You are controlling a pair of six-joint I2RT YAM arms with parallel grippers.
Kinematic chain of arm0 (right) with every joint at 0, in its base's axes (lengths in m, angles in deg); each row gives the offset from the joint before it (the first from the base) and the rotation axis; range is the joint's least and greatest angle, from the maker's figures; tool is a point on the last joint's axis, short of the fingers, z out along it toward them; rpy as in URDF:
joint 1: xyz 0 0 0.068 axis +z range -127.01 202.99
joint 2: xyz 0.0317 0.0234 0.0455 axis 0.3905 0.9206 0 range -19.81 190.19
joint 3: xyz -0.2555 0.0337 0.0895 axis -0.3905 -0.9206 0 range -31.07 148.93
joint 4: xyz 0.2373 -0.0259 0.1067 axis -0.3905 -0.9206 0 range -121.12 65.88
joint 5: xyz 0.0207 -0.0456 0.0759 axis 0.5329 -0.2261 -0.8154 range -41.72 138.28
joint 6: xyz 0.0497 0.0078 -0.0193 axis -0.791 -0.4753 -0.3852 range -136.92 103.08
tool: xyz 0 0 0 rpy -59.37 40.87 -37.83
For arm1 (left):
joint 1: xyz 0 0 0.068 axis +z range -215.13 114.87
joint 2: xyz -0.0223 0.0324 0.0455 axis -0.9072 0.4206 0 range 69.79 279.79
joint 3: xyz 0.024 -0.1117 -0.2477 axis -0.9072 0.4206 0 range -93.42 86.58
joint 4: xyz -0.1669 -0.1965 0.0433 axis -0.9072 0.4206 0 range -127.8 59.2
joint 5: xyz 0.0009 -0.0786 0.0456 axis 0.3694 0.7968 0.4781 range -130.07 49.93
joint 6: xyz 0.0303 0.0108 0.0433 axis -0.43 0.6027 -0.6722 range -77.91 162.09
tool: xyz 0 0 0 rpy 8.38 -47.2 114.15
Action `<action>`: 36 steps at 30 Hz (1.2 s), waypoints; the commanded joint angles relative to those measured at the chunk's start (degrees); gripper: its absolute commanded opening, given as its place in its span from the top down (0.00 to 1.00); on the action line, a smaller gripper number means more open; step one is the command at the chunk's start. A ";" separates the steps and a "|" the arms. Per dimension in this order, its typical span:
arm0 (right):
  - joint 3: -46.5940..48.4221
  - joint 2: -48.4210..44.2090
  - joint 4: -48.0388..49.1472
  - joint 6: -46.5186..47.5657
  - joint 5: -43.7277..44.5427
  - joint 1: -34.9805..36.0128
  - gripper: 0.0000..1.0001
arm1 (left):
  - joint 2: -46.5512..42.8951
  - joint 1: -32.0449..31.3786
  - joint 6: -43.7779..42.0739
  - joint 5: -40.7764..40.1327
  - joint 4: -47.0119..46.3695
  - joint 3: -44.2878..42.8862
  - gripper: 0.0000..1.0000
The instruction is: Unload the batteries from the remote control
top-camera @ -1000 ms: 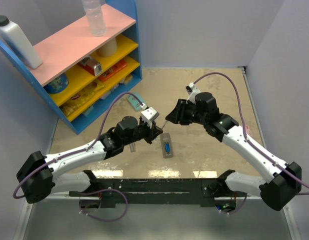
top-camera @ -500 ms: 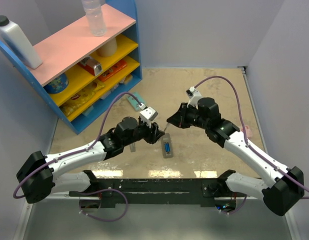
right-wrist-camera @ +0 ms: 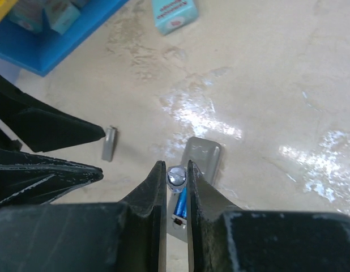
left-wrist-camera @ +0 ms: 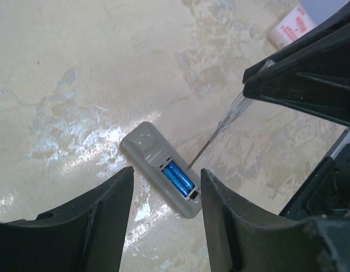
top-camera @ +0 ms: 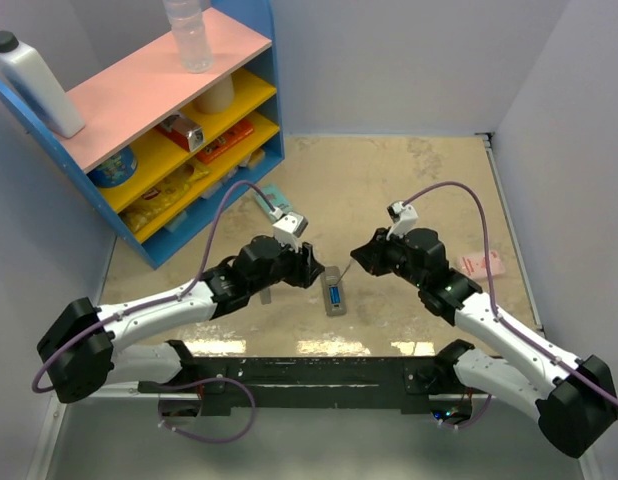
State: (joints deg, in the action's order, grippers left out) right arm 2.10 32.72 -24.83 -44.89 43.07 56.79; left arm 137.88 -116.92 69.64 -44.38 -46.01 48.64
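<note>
The grey remote control (top-camera: 333, 296) lies on the table with its back cover off. Two blue batteries (left-wrist-camera: 178, 178) sit side by side in its bay (right-wrist-camera: 180, 204). My left gripper (left-wrist-camera: 167, 170) hovers open above the remote control (left-wrist-camera: 155, 150), with nothing between its fingers. My right gripper (right-wrist-camera: 176, 167) is shut on the clear handle of a thin screwdriver-like tool (right-wrist-camera: 176, 177). The tool's metal shaft (left-wrist-camera: 217, 130) slants down, its tip at the edge of the battery bay. In the top view, both grippers face each other over the remote, left gripper (top-camera: 311, 265) and right gripper (top-camera: 357, 256).
A small grey stick (right-wrist-camera: 109, 143) lies on the table left of the remote. A teal flat box (top-camera: 271, 200) lies near the blue shelf unit (top-camera: 169, 130). A pink packet (top-camera: 481, 264) lies beside the right arm.
The left jaws have opened. The right jaws have closed on the tool, and the right wrist has swung down and nearer, bringing the tool's tip to the remote.
</note>
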 commanded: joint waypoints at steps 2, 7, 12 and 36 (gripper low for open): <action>-1.70 -1.55 4.32 -0.33 7.39 0.12 1.00 | 3.62 0.72 6.10 -0.87 1.70 -1.62 0.46; -2.32 -3.14 1.07 -9.03 13.02 0.21 1.00 | 7.92 1.78 8.04 1.50 -0.14 -0.92 0.47; -1.00 -3.32 -5.51 -13.42 18.30 0.39 1.00 | 11.09 2.13 9.45 2.91 -0.93 -1.18 0.48; 12.10 9.25 -19.52 -25.83 42.13 20.24 1.00 | 12.41 8.37 13.32 11.61 -7.87 3.65 0.50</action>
State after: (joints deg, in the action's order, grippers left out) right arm 11.56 41.68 -46.38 -70.07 79.70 74.58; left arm 150.45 -108.70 82.06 -35.25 -49.48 52.10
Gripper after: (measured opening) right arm 0.144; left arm 0.503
